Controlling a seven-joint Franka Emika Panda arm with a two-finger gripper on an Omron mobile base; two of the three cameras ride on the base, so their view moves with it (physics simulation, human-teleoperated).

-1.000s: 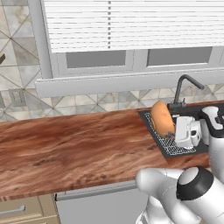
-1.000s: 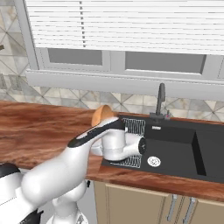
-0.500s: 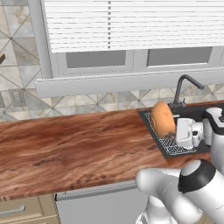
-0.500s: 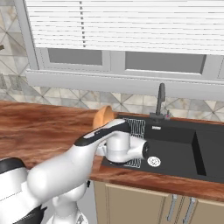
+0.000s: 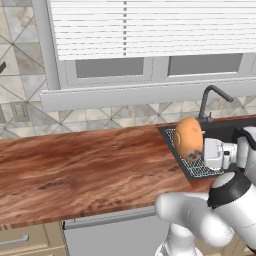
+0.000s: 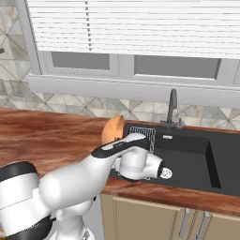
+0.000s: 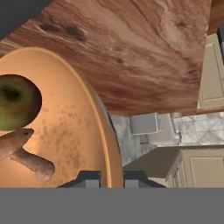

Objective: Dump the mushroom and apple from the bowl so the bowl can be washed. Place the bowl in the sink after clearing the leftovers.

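The light orange-tan bowl (image 5: 189,137) (image 6: 112,131) hangs tipped on its edge over the counter's right end, beside the black sink (image 5: 226,132) (image 6: 187,157). My gripper (image 5: 200,151) (image 7: 111,177) is shut on the bowl's rim (image 7: 105,131), with one finger on each side. In the hand view a green apple (image 7: 17,103) and a brown mushroom (image 7: 27,158) lie against the bowl's inner wall. The bowl's opening faces away from the left base camera, so its contents are hidden there.
A wire rack (image 5: 196,164) (image 6: 143,134) lies at the sink's left edge under the bowl. The dark curved faucet (image 5: 210,98) (image 6: 172,106) rises behind the basin. The wooden counter (image 5: 85,165) (image 6: 47,136) runs off to the left, and cabinet fronts (image 7: 210,65) show below it.
The bowl has sunk slightly while staying tipped on edge in the gripper. The arm's elbow has shifted a little.
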